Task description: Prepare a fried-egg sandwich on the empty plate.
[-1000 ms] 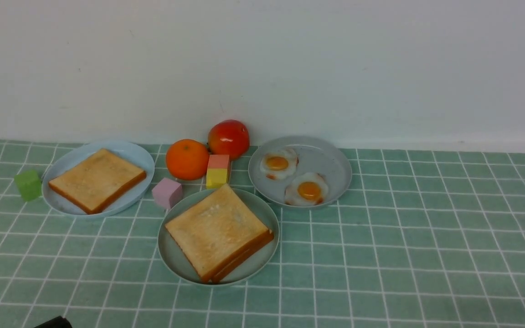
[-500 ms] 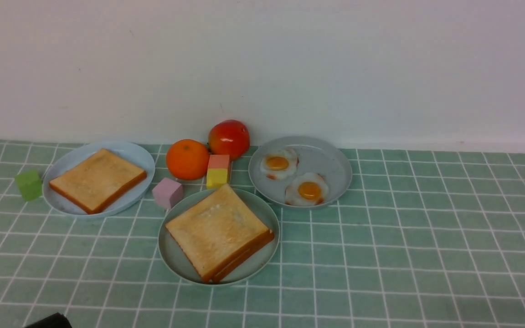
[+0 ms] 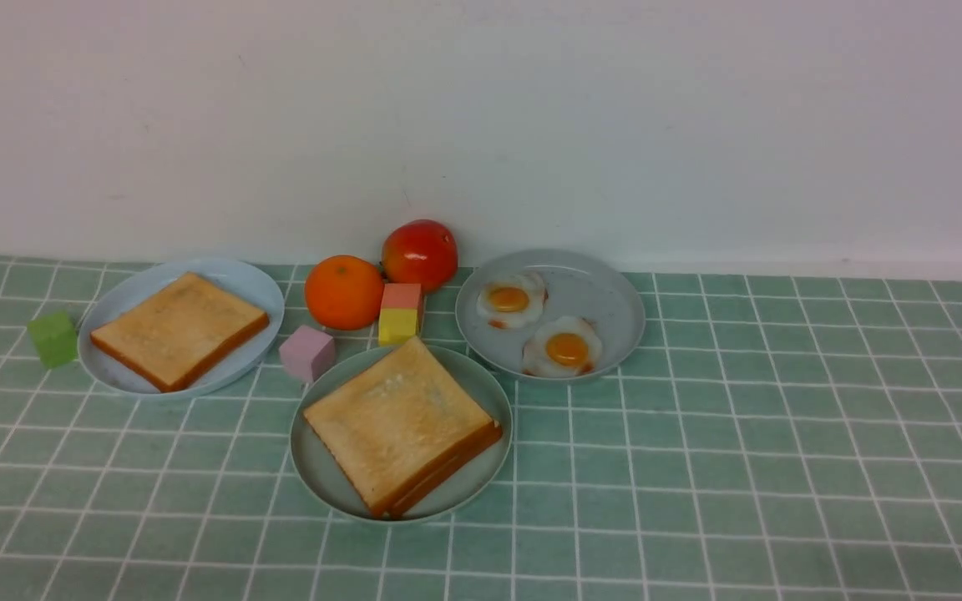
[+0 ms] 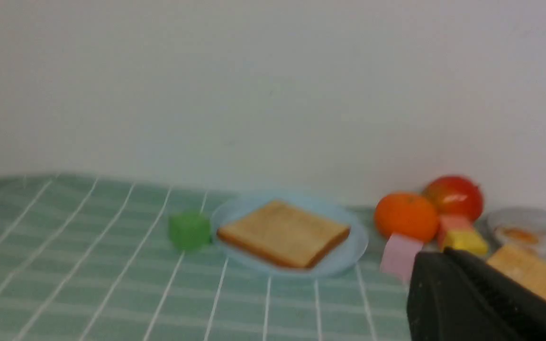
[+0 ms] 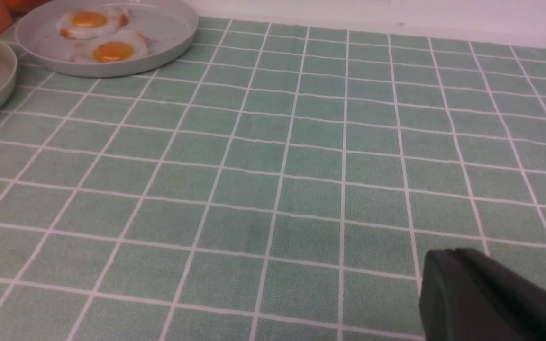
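The mint-green plate (image 3: pixel 314 467) sits at the centre front and carries two stacked toast slices (image 3: pixel 397 421); no egg shows between them. Two fried eggs (image 3: pixel 566 348) lie on the grey plate (image 3: pixel 606 300) behind it to the right. A single toast slice (image 3: pixel 176 328) lies on the light blue plate (image 3: pixel 255 292) at the left. Neither gripper shows in the front view. My left gripper (image 4: pixel 439 255) is shut and empty, well short of the stacked toast (image 4: pixel 533 279). My right gripper (image 5: pixel 448 253) is shut and empty over bare cloth, well apart from the grey plate (image 5: pixel 168 28).
An orange (image 3: pixel 344 291) and a red fruit (image 3: pixel 419 254) stand by the wall between the plates. A pink cube (image 3: pixel 306 352) and a red-and-yellow block (image 3: pixel 399 313) lie beside them. A green cube (image 3: pixel 52 338) sits left of the blue plate. The cloth is green-tiled.
A black part of the left arm at the bottom left edge of the front view has gone out of view. Plates and food have not moved.
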You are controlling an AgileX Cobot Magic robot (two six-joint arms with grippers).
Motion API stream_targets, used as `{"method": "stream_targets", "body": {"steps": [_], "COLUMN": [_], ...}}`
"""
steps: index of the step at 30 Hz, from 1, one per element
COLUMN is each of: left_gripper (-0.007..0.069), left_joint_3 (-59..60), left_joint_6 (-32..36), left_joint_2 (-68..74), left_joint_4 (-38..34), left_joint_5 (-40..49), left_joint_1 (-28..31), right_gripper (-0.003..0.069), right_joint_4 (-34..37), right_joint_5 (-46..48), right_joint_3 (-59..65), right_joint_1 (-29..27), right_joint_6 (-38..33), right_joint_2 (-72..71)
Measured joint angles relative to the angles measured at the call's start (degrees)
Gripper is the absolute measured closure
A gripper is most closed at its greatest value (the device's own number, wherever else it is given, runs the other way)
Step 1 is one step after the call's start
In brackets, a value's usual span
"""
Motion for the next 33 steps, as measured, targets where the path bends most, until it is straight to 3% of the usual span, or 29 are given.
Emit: {"method": "stream_targets", "body": {"steps": [4,7,33], "left_gripper": [0.0638,0.0638,0.0638], "left_joint_3": [0.89,1.11,1.11], "left_joint_6": [-9.28,-12.27,-13.36], "left_joint_2": [0.00,0.00,0.00], "left_joint_4": [3.12,4.15,4.48], "left_joint_5": [10.79,16.20,16.77], "left_joint_1": [0.48,0.48,0.48], "right_gripper": [0.0658,0.0655,0.0636], "right_joint_4": [0.00,0.00,0.00], "right_joint_5": [0.00,0.00,0.22], "right_joint_3": [0.00,0.00,-0.06], "right_joint_1": [0.00,0.00,0.00], "right_joint_6": [0.00,0.00,-0.01], "right_joint_2": [0.00,0.00,0.00]}}
